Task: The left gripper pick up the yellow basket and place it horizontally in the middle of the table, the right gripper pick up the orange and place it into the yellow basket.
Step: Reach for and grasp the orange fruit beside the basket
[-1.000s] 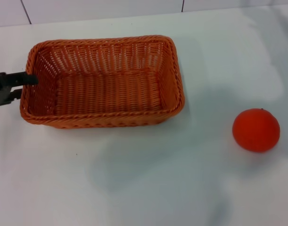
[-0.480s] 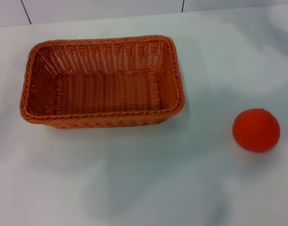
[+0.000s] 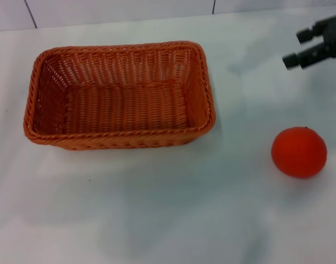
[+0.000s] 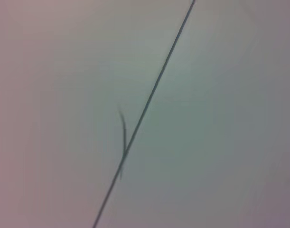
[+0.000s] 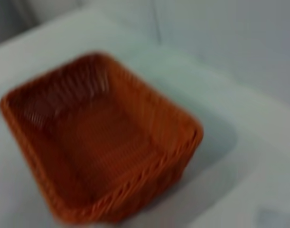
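Head view: orange-brown basket (image 3: 119,94) sits lengthwise on the table (image 3: 168,209), left of centre, empty. Orange (image 3: 298,152) rests well apart to its right. Right gripper (image 3: 306,48) hovers above and beyond the orange, fingers parted, holding nothing. Left gripper out of view.

One rectangular orange-brown woven wicker basket (image 3: 119,94) on the glossy white desk (image 3: 168,209), one round bright red-orange orange fruit (image 3: 298,152) out on its own, one black angular claw (image 3: 313,43) in view, two fingers showing, just the one desk
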Controlling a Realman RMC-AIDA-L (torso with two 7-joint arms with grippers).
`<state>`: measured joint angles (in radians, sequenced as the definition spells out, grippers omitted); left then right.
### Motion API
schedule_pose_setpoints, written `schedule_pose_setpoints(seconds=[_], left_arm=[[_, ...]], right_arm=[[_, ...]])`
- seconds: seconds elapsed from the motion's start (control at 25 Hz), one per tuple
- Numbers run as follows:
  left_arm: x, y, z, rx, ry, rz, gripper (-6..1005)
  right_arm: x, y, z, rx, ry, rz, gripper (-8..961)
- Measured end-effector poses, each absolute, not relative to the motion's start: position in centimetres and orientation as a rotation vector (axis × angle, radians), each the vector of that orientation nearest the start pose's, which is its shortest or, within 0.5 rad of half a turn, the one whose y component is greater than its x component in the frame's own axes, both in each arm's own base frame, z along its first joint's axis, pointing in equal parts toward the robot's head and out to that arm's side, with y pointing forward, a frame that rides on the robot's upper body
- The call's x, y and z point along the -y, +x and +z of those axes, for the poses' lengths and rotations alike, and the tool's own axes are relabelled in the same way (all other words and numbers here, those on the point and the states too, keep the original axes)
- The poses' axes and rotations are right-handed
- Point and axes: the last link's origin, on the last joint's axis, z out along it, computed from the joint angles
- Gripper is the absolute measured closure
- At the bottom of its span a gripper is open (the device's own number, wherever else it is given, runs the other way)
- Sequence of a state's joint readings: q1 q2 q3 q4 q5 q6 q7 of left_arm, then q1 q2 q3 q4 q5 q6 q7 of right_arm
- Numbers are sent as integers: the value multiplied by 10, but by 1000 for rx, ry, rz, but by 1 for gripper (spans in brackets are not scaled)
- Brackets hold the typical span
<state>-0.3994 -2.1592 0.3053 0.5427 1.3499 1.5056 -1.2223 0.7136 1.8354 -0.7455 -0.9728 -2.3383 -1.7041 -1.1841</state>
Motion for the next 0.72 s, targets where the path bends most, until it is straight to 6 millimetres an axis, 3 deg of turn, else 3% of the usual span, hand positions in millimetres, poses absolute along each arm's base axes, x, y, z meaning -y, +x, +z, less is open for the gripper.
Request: schedule_pose_setpoints(seconds=[0.24,0.72], left_arm=[[-328,-306,75,673,-1609,-1318,265],[-352,-299,71,699,-1599,-1272,266]], right_arm=[[-376,239,116,-2852,895,301,92],[-356,266,85,-2697,962,115,101]])
